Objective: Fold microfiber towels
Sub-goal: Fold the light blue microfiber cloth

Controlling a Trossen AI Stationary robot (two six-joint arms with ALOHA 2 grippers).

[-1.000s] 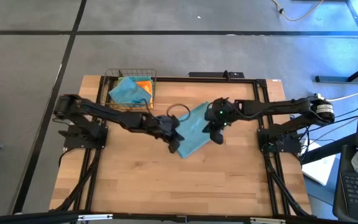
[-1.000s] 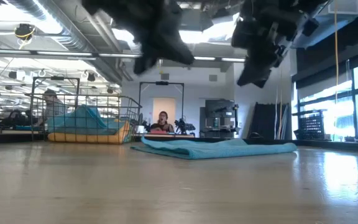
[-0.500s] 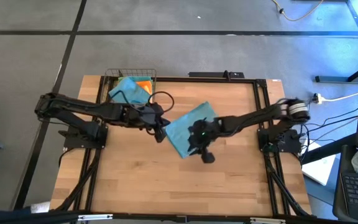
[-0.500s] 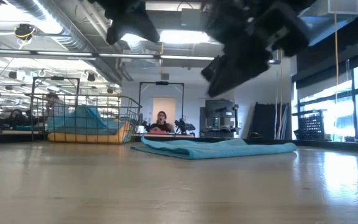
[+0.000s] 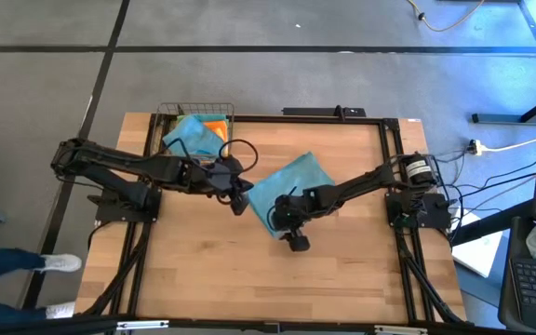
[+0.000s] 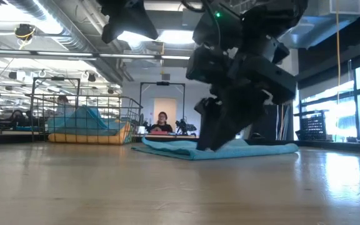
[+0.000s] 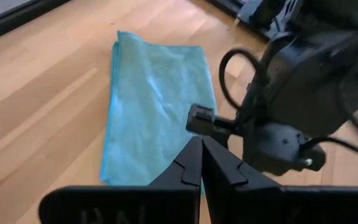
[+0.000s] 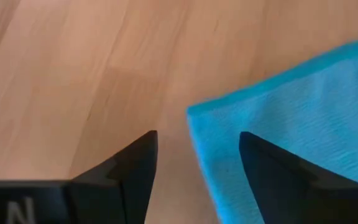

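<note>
A folded teal towel (image 5: pixel 291 184) lies flat on the wooden table, a little beyond its middle; it also shows in the low view (image 6: pixel 255 150) and the left wrist view (image 7: pixel 154 106). My right gripper (image 5: pixel 278 219) hangs open just over the towel's near left corner (image 8: pixel 194 115); one finger (image 8: pixel 132 165) stands over bare wood, the other (image 8: pixel 275 171) over the cloth. Whether they touch it, I cannot tell. My left gripper (image 5: pixel 241 197) is shut and empty, raised to the left of the towel, its tips (image 7: pixel 201 158) pressed together.
A wire basket (image 5: pixel 196 135) stands at the far left of the table and holds a teal towel and an orange one (image 5: pixel 215 127). A person's leg and shoe (image 5: pixel 49 263) show on the floor beside the table's left edge. People sit in the room behind (image 6: pixel 162 122).
My right gripper has swung from over the towel's middle toward the table's near left, sunk down close to the towel's near corner, rolled and opened. My left gripper has risen and drawn back toward the left, staying shut. The towel lies as before.
</note>
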